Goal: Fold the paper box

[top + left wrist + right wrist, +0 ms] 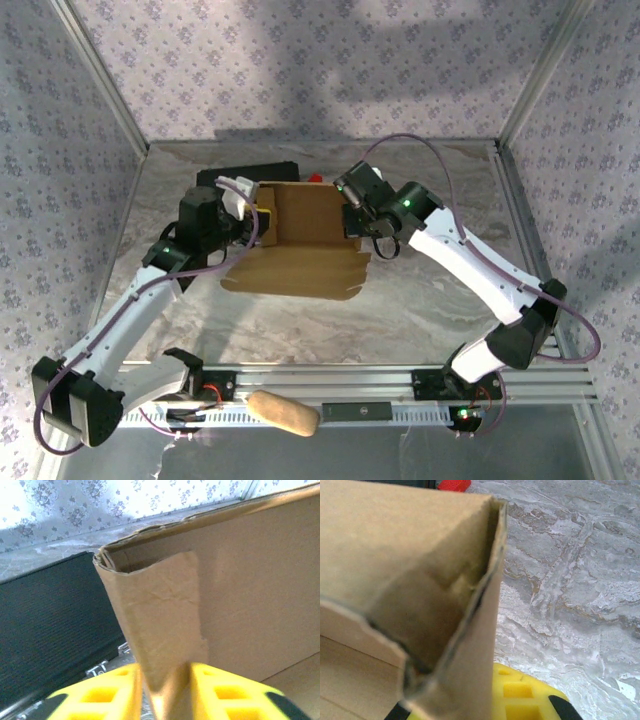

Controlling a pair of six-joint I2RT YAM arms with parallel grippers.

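A: Where's the paper box (305, 240)?

B: Middle of the table (430, 310), between the 2 arms. The back panel and both end walls stand up. The front panel lies flat, pointing toward the arm bases. The black case (250, 172) sits just behind; I can't tell if they touch.

A: Grippers?

B: The left gripper (165, 697) is part open around the box's left end flap, with yellow fingers (100, 695) loosely on either side of the card. The right gripper (357, 215) is at the right end wall. Its wrist view gives 1 yellow finger (525, 700) just beside the wall's outer face, and the other is hidden behind cardboard. It is squeezing the card.

A: Step in hand?

B: My read is that it is squaring the 2 end walls so the front panel can be raised, so the fold is roughly mid-way.

A: How to do it well?

B: Move both ends together and turn each wall about its crease, not pulling outward, or the base will skew or slide into the case. The card is thin, and the top left corner looks a little crumpled in the left wrist view, so press gently. Confirm the left side's hold before lifting anything. The main risk is a wall springing back once released.
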